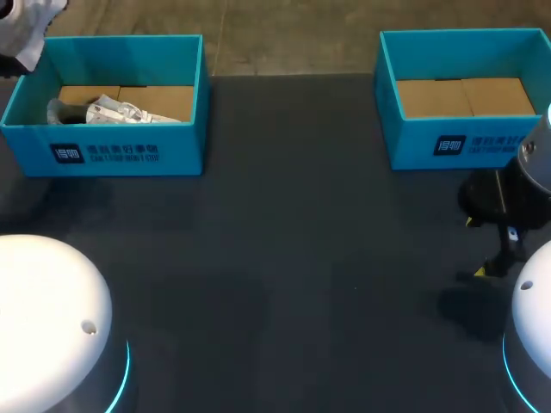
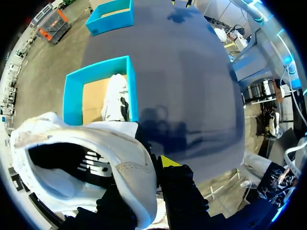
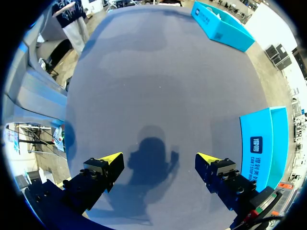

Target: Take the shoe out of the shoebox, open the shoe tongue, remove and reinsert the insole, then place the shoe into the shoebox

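In the left wrist view my left gripper is shut on the side wall of a white shoe, held high above the table. One yellow fingertip shows outside the wall; the other is hidden inside the shoe. Below it stands the left blue shoebox with a second white shoe lying in it, also seen in the head view. My right gripper hangs open over bare table near the right shoebox, with nothing between its fingers. From above, this gripper sits at the right edge.
The right shoebox holds only a cardboard floor. The left shoebox stands at the back left. Dark table surface stretches between and in front of the boxes. White arm bases fill both front corners.
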{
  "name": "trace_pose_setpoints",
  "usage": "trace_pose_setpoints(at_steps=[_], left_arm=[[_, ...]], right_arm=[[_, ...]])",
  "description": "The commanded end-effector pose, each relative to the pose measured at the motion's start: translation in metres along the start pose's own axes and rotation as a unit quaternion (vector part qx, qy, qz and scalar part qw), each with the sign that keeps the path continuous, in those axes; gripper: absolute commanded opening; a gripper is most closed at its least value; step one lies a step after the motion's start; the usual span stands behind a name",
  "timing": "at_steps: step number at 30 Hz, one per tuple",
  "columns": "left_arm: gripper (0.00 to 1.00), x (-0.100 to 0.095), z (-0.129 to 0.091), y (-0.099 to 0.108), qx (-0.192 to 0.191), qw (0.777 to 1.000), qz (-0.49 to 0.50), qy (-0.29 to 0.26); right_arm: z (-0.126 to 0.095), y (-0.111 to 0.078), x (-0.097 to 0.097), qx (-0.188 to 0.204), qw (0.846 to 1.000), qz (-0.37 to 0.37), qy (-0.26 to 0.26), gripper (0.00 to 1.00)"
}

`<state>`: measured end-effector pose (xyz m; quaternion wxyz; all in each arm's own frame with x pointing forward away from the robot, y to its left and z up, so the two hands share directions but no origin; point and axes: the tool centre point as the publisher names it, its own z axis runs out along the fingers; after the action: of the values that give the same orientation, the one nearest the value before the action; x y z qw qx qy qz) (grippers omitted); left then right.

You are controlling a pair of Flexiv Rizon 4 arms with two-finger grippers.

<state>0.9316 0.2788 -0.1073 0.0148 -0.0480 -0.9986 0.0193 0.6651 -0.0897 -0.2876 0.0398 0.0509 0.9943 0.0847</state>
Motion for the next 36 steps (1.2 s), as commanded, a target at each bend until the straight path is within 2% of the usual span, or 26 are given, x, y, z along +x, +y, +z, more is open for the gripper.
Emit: trace_pose_setpoints(at_steps=[1,13,17,18,20,21,22,23,24,30,32,34,35,36], left_arm=[[0.00,-0.013,-0.005,0.000,-0.001,0.999,0.000,0.032],[0.00,-0.013,-0.005,0.000,-0.001,0.999,0.000,0.032],[0.00,-0.054,-0.002,0.028,0.019,0.999,0.007,0.034],[0.00,-0.058,0.000,0.030,-0.006,1.000,0.019,0.024],[0.00,-0.066,0.005,0.035,0.016,0.998,0.046,0.043],[0.00,-0.069,0.008,0.038,-0.013,0.997,0.062,0.037],[0.00,-0.071,0.009,0.040,-0.016,0.996,0.075,0.037],[0.00,-0.075,0.010,0.045,-0.002,0.994,0.102,0.044],[0.00,-0.078,0.011,0.048,-0.034,0.991,0.122,0.044],[0.00,-0.084,0.009,0.062,-0.061,0.960,0.270,0.043],[0.00,-0.082,0.006,0.068,-0.058,0.937,0.344,0.028],[0.00,-0.077,0.001,0.074,-0.031,0.898,0.438,0.017],[0.00,-0.078,0.000,0.080,-0.032,0.886,0.462,0.015],[0.00,-0.078,0.000,0.080,-0.032,0.886,0.462,0.015]], right_arm=[[0.000,-0.001,0.002,-0.001,1.000,-0.001,-0.002,1.00],[0.000,-0.001,0.002,-0.001,1.000,-0.001,-0.002,1.00],[0.000,-0.001,0.002,-0.001,1.000,-0.001,-0.002,1.00],[0.000,-0.001,0.002,-0.001,1.000,-0.001,-0.002,1.00],[0.000,-0.001,0.002,-0.001,1.000,-0.001,-0.002,1.00],[0.000,-0.001,0.002,-0.001,1.000,-0.001,-0.002,1.00],[0.000,-0.001,0.002,-0.001,1.000,-0.001,-0.002,1.00],[0.000,-0.001,0.002,-0.001,1.000,-0.001,-0.002,1.00],[0.000,-0.001,0.002,-0.001,1.000,-0.001,-0.002,1.00],[0.000,-0.001,0.002,-0.001,1.000,-0.001,-0.002,1.00],[0.000,-0.001,0.002,-0.001,1.000,-0.001,-0.002,1.00],[0.000,-0.001,0.002,-0.001,1.000,-0.001,-0.002,1.00],[0.000,-0.001,0.002,-0.001,1.000,-0.001,-0.002,1.00],[0.000,-0.001,0.002,-0.001,1.000,-0.001,-0.002,1.00]])
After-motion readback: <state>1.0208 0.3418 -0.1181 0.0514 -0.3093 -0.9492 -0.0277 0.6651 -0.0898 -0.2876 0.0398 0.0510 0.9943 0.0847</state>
